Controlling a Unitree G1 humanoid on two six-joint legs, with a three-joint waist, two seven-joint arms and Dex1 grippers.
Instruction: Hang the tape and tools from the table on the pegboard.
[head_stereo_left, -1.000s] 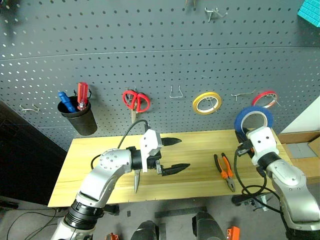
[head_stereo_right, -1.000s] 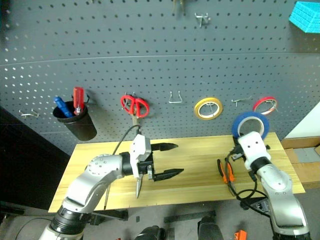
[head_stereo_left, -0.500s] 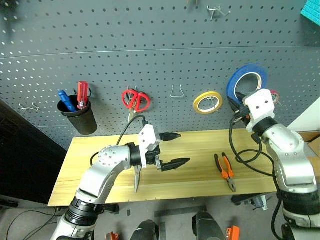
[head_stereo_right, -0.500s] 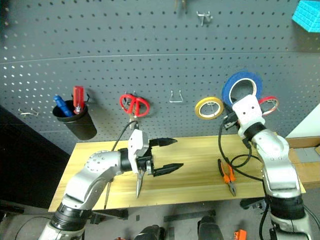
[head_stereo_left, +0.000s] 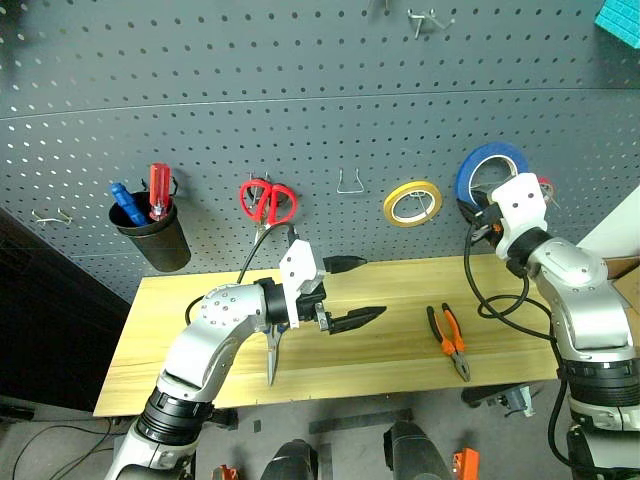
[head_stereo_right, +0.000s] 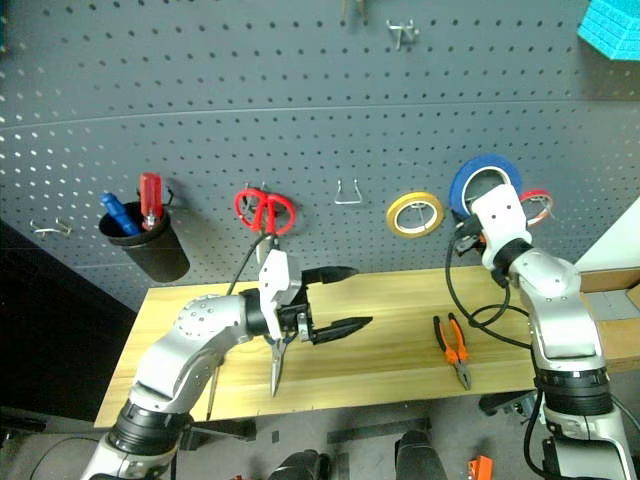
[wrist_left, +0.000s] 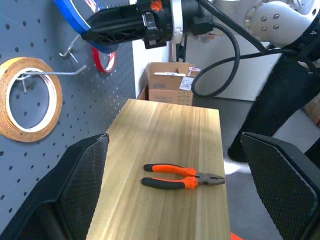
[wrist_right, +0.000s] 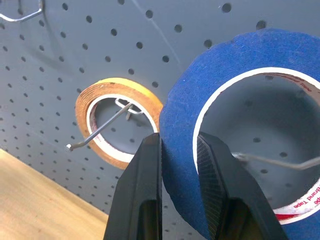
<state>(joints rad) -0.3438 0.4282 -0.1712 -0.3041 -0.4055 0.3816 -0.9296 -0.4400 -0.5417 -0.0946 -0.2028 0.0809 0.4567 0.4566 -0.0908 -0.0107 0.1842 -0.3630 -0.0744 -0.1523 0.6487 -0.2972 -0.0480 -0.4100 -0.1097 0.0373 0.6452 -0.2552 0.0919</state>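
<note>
pliers (head_stereo_left: 448, 341) on table (head_stereo_left: 170, 330), below pegboard (head_stereo_left: 300, 90).

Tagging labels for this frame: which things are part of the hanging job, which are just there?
Job: blue tape in right gripper, pliers, screwdriver, table, pegboard.
Bystanders: yellow tape, red scissors, black cup, open left gripper.

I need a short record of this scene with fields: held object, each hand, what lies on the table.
right hand: shut on blue tape, held up at the pegboard by a hook
left hand: open, holding nothing, above the table
on table: pliers
already hung: yellow tape, red scissors
</note>
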